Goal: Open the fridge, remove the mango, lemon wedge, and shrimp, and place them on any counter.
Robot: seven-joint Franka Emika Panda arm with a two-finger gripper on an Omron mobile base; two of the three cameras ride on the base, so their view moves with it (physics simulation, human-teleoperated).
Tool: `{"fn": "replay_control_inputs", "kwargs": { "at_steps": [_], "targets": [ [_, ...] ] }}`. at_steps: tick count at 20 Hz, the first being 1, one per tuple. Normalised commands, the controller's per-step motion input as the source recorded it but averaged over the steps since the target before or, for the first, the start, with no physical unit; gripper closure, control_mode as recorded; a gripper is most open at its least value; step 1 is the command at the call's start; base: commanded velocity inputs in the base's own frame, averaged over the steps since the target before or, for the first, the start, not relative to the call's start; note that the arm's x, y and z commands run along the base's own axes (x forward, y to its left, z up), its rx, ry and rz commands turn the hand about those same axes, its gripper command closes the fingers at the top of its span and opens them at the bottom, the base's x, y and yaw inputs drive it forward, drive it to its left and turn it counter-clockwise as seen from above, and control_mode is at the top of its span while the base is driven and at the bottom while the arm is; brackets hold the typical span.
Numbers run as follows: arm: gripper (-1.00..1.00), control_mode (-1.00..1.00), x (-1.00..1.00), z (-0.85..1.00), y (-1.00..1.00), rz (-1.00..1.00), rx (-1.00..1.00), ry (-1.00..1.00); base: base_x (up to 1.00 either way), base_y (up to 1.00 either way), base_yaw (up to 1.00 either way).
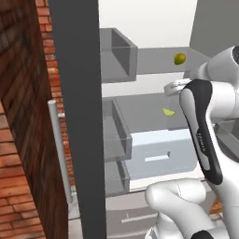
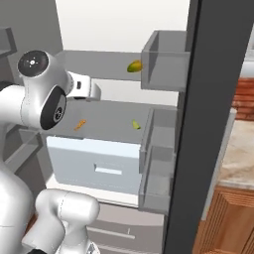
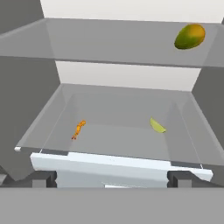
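Dark finger tips of the two-finger pincer (image 3: 112,178) are standing spread wide at the bottom corners of the hand view, released and grasping nothing, with the white drawer front (image 3: 118,166) lying between them. Just beyond, the lower grey shelf (image 3: 118,109) is carrying two small foods: the tiny curled bright-orange shrimp (image 3: 78,129) is lying toward nine o'clock of the shelf's middle, and the thin yellow-green lemon wedge (image 3: 157,125) is lying toward three o'clock, the two well apart and neither touching the pincer. Higher, at about one o'clock in the hand view, the small rounded yellow-green mango (image 3: 190,36) is resting on the upper grey shelf (image 3: 109,43), near its right end. In the right base view the white arm is reaching in from nine o'clock, its wrist hanging above the shrimp (image 2: 80,124), while the lemon wedge (image 2: 135,125) is sitting to the right of it and the mango (image 2: 134,66) is sitting above on the upper shelf. In the left base view the lemon wedge (image 1: 168,112) and mango (image 1: 179,59) are showing past the arm. Around them the tall dark-grey fridge (image 2: 119,30) is standing with both doors swung open, grey door bins (image 2: 163,59) facing inward. At four o'clock of the right base view, a strip of beige marbled counter (image 2: 243,149) is showing over brown wooden cabinets (image 2: 228,218).
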Motion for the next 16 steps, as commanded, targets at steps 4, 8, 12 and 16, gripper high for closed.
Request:
{"fn": "replay_control_inputs", "kwargs": {
  "at_steps": [4, 8, 12, 16],
  "targets": [
    [-1.0, 1.0, 0.0, 0.0, 0.0, 0.0, 0.0, 0.0, 0.71, -0.37, 0.3],
    [-1.0, 1.0, 0.0, 0.0, 0.0, 0.0, 0.0, 0.0, 0.62, -0.05, 0.07],
    [-1.0, -1.0, 0.18, -0.17, 0.0, 0.0, 0.0, 0.03, 0.0, 0.0, 0.0],
    [-1.0, -1.0, 0.01, -0.12, 0.0, 0.0, 0.0, 0.07, 0.0, 0.0, 0.0]
  ]
}}
